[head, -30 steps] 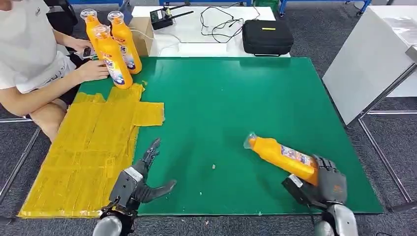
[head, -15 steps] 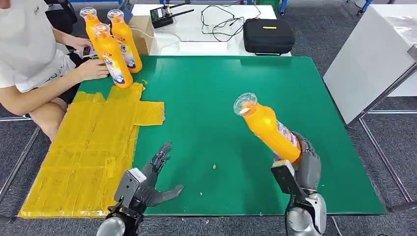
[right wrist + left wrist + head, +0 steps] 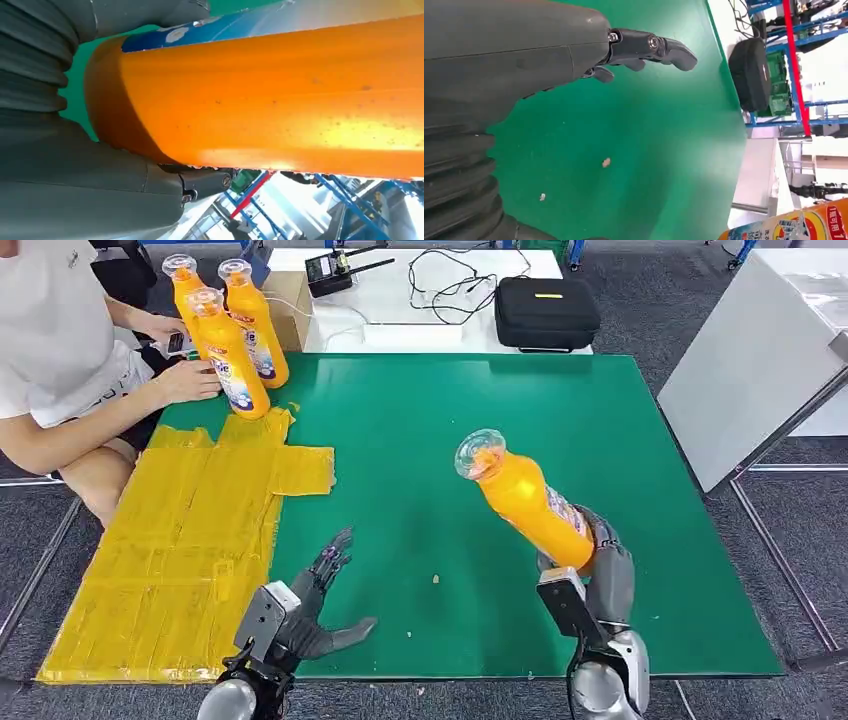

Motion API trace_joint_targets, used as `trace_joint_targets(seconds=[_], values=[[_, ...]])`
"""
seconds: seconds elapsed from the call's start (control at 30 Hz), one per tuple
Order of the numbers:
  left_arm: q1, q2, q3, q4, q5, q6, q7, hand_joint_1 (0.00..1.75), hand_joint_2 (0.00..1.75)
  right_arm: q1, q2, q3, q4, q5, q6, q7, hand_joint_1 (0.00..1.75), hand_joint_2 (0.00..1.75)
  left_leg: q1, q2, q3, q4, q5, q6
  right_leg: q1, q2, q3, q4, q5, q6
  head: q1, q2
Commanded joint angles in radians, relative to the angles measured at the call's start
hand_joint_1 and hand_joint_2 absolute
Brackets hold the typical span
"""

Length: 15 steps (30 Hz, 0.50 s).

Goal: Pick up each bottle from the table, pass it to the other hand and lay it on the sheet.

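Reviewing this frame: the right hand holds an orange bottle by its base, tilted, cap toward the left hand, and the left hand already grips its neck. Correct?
Not quite. The left hand grips nothing: the head view shows it open above the table, well apart from the bottle. The right hand does hold the tilted bottle by its base.

Right hand (image 3: 598,565) is wrapped around the base of an orange bottle (image 3: 525,498), forearm rising from the near edge. Left hand (image 3: 308,608) holds nothing, fingers spread, thumb out to the side, hovering well above the worktop (image 3: 430,430).
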Motion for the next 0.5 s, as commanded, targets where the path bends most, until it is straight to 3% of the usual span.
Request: trace_joint_targets(seconds=[0.03,0.1,0.2,0.5], values=[[-0.041,0.020,-0.026,0.061,0.002,0.007,0.012,0.00,1.75,-0.027,0.019,0.036,0.034,0.018,0.004,0.010,1.75,1.75,0.001,0.003,0.004,0.000,-0.002,-0.002,0.001,0.000,0.005,-0.001,-0.002,-0.001,0.000,0.000],[-0.056,0.016,-0.031,0.079,0.002,0.006,0.011,0.00,1.75,-0.033,0.034,0.084,0.068,-0.031,0.065,-0.006,1.75,1.75,0.000,0.003,0.003,0.000,-0.001,-0.002,0.001,0.001,0.003,-0.001,-0.001,-0.001,0.000,0.000],[-0.076,0.010,-0.035,0.091,0.005,0.005,0.013,0.00,1.75,-0.063,0.048,0.159,0.142,0.043,0.038,-0.002,1.75,1.75,0.001,0.004,0.004,-0.001,-0.001,-0.002,0.001,0.002,0.004,-0.001,0.000,-0.001,0.000,0.000],[-0.165,0.001,-0.059,0.159,0.033,-0.004,0.016,0.00,1.75,-0.204,0.111,0.272,0.344,-0.064,0.098,-0.038,1.75,1.75,0.001,0.004,0.003,-0.001,0.000,-0.002,0.001,0.002,0.002,-0.001,0.000,-0.001,0.000,0.000]])
